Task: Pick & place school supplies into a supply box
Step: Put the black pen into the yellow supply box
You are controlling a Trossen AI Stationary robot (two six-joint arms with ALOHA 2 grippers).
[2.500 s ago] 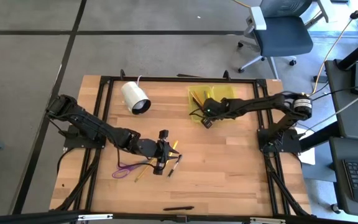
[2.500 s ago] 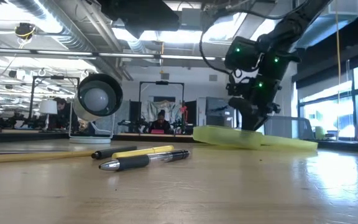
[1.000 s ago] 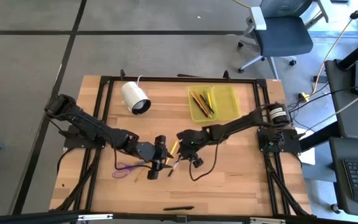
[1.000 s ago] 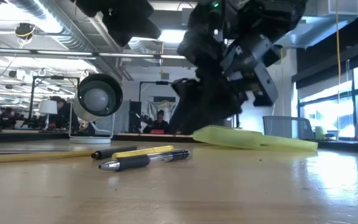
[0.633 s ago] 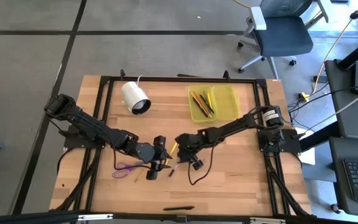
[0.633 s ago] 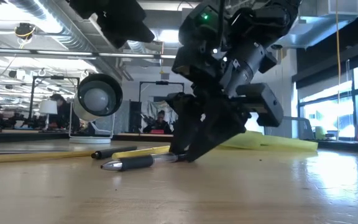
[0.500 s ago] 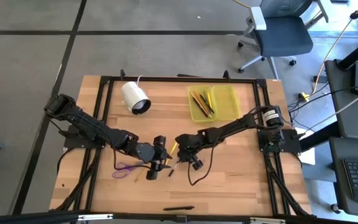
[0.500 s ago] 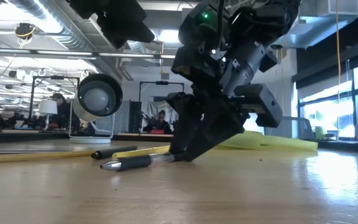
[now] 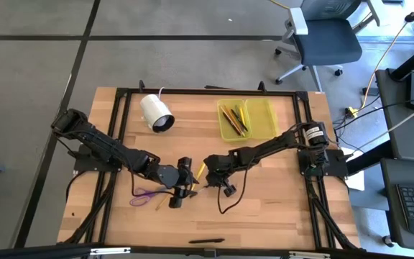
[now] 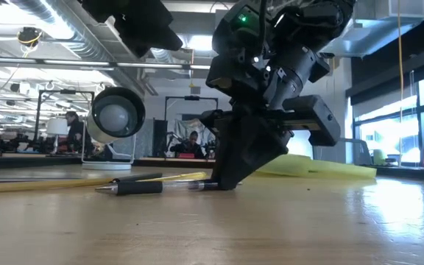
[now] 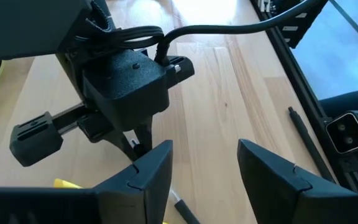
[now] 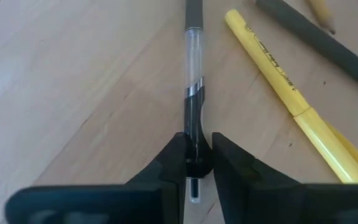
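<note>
The open yellow-green supply box (image 9: 246, 119) lies at the table's far right with several pencils in its left half. A black pen with a clear barrel (image 10: 153, 187) lies on the table mid-way, beside a yellow pen (image 12: 278, 81) and a dark pen (image 12: 319, 40). My right gripper (image 12: 197, 149) is down at the black pen's end, shut on it. My left gripper (image 11: 201, 180) hovers open just to the left of it, above the loose pens (image 9: 180, 188). Purple scissors (image 9: 142, 194) lie farther left. My right gripper pinches the black pen's clip end (image 12: 193, 124) between its two fingers, only at their free ends. The fingers (image 10: 223, 177) come steeply from above, one on each side of the barrel. The pen lies level on the table, its tip (image 10: 99, 188) pointing away from the gripper.
A white cylinder with a cable (image 9: 157, 113) lies at the far left of the table. One black pen (image 9: 207, 241) lies alone near the near edge. A person sits in the room beyond the table (image 10: 192, 143). Bare wood lies right of my right gripper.
My right gripper has come down onto the table at the black pen's end and shut on it. The pen has slid and turned a little on the table, its tip now farther from the gripper. The left gripper has opened wider.
</note>
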